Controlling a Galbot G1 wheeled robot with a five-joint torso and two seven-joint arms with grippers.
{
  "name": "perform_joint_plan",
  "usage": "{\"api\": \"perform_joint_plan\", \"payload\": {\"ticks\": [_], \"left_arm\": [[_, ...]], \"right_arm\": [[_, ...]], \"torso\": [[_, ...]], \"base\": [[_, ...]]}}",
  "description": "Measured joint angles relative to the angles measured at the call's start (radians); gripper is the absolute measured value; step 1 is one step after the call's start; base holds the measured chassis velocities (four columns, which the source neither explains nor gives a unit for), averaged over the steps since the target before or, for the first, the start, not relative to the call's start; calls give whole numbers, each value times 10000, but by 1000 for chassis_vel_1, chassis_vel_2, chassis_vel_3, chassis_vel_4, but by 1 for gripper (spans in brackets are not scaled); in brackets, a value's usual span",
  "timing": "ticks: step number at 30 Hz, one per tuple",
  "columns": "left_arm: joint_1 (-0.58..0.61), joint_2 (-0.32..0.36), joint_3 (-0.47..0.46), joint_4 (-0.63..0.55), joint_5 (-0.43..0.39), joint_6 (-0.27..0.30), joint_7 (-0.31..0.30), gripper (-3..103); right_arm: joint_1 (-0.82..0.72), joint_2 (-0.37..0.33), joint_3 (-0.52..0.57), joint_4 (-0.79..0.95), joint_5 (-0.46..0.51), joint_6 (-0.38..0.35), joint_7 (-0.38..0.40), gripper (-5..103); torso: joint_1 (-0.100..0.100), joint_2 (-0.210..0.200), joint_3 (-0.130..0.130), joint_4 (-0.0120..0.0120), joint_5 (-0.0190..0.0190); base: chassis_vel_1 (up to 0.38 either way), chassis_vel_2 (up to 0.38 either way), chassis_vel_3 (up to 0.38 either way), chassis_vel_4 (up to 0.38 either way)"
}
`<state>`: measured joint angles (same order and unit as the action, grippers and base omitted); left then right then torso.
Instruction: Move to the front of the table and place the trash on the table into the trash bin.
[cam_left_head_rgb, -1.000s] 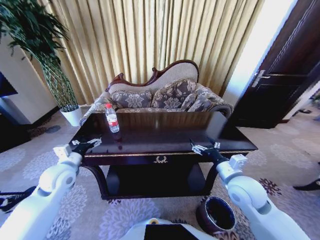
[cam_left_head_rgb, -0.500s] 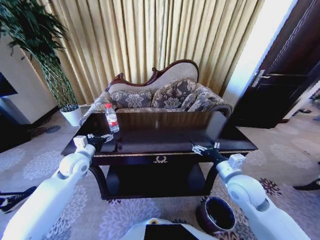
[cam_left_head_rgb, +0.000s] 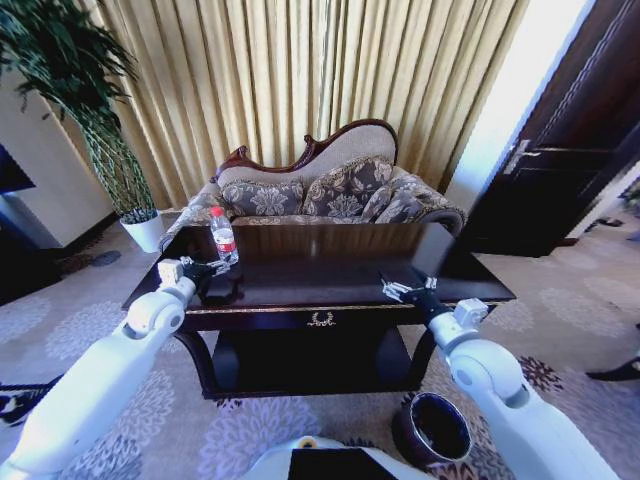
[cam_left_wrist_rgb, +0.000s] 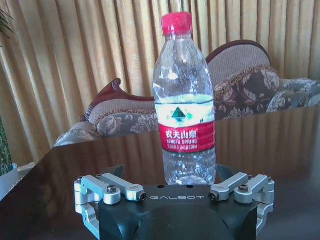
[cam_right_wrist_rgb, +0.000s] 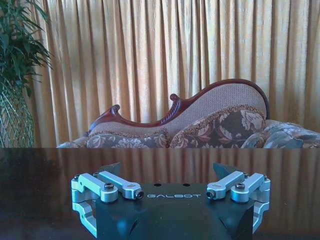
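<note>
The left gripper (cam_left_head_rgb: 215, 268) hovers low over the left part of the table (cam_left_head_rgb: 330, 270), its fingers spread wide, just short of the bottle (cam_left_head_rgb: 224, 236) and not touching it. In the left wrist view the left gripper (cam_left_wrist_rgb: 170, 172) frames the bottle (cam_left_wrist_rgb: 184, 100) between its parted fingertips, and the writing can be read there: a red band with white Chinese characters over "NONGFU SPRING", a green triangle mark above it, a red cap on top, and "GALBOT" on the black gripper body. From the head camera the label is just a red stripe. The right gripper (cam_left_head_rgb: 407, 291) hangs over the right near edge of the table, its fingers apart and empty. The right wrist view shows the same "GALBOT" mark on the right gripper (cam_right_wrist_rgb: 167, 170), with the dark glossy tabletop (cam_right_wrist_rgb: 160, 160) stretching away. The trash bin (cam_left_head_rgb: 432, 430) stands on the patterned carpet (cam_left_head_rgb: 570, 310) at the near right, below the right arm and well lower than the tabletop. A gold emblem (cam_left_head_rgb: 321, 319) marks the table's front. Beyond the table stands a sofa (cam_left_head_rgb: 330, 190) before gold curtains (cam_left_head_rgb: 300, 70), with a potted plant (cam_left_head_rgb: 100, 120) at the far left.
</note>
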<state>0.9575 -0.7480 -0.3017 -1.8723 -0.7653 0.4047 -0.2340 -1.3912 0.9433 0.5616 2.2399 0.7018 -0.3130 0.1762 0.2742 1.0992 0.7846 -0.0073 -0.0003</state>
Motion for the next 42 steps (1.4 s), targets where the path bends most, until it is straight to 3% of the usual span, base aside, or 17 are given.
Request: {"api": "perform_joint_plan", "payload": {"ticks": [18, 42], "left_arm": [[-952, -49, 1234, 832, 241, -56, 355, 100], [-1506, -29, 1464, 1614, 434, -558, 772, 100]], "right_arm": [[136, 95, 46, -42, -3, 215, -262, 100], [-38, 213, -32, -55, -180, 233, -305, 100]], "torso": [[-2, 0, 0, -1, 0], [-2, 0, 0, -1, 0]], "base": [[0, 0, 0, 0], [0, 0, 0, 0]]}}
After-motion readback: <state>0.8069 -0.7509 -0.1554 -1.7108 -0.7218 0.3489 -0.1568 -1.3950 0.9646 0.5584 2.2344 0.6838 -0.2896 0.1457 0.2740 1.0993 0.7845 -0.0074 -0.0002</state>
